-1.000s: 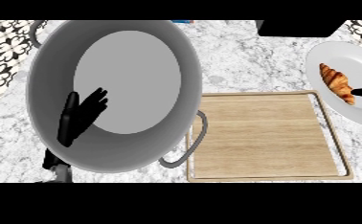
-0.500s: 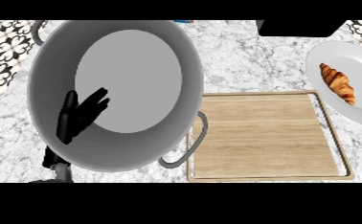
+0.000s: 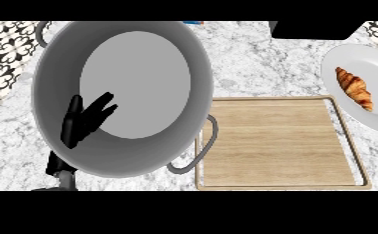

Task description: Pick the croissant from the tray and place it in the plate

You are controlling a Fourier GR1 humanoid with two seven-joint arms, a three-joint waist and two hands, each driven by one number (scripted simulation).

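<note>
A golden-brown croissant [image 3: 354, 88] lies on the white plate [image 3: 336, 60] at the right edge of the head view. The wooden tray [image 3: 277, 145] sits in the lower middle with nothing on it. My left hand [image 3: 83, 120] shows at the lower left, over the rim of a big grey pot, fingers straight and pointing up, holding nothing. My right hand does not appear anywhere in the view.
A large grey pot [image 3: 125, 155] with a wire handle fills the left half of the marble counter and touches the tray's left side. A black box [image 3: 317, 29] stands at the back right. A patterned tile strip [image 3: 15, 45] runs along the far left.
The view has shifted slightly; my left hand sits in about the same place as a second ago. The croissant, plate and tray have kept their places.
</note>
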